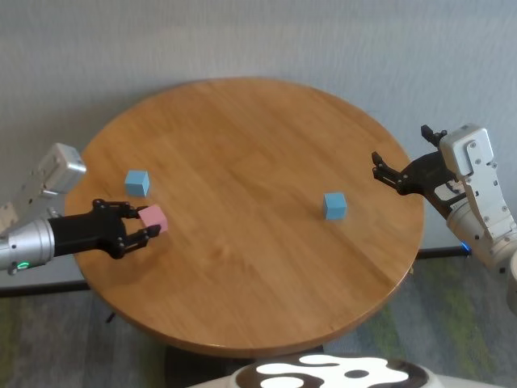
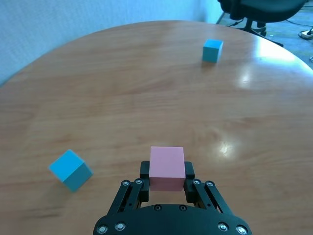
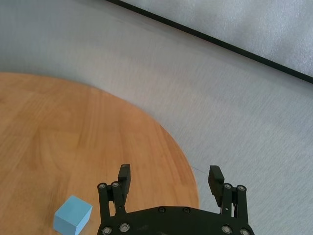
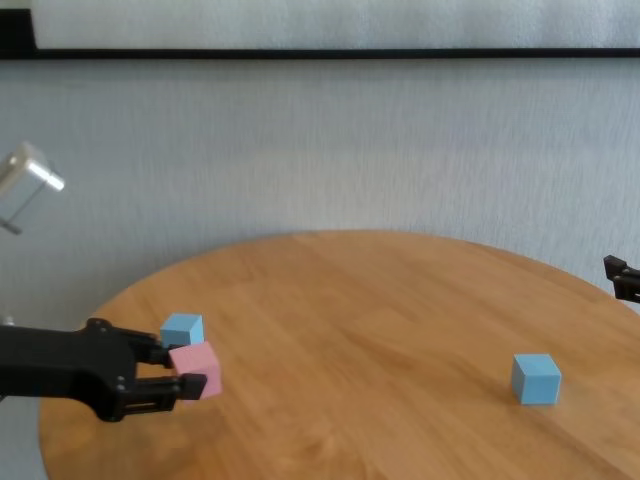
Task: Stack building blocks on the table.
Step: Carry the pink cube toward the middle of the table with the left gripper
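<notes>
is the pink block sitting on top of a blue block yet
No, the pink block is gripped in the left hand, apart from the near blue block beside it on the table.

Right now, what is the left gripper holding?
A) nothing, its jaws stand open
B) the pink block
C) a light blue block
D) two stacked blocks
B. The left gripper is shut on the pink block, one finger on each side of it, while both light blue blocks lie apart on the table: the nearer blue block just beside it, the farther blue block across the table.
</notes>
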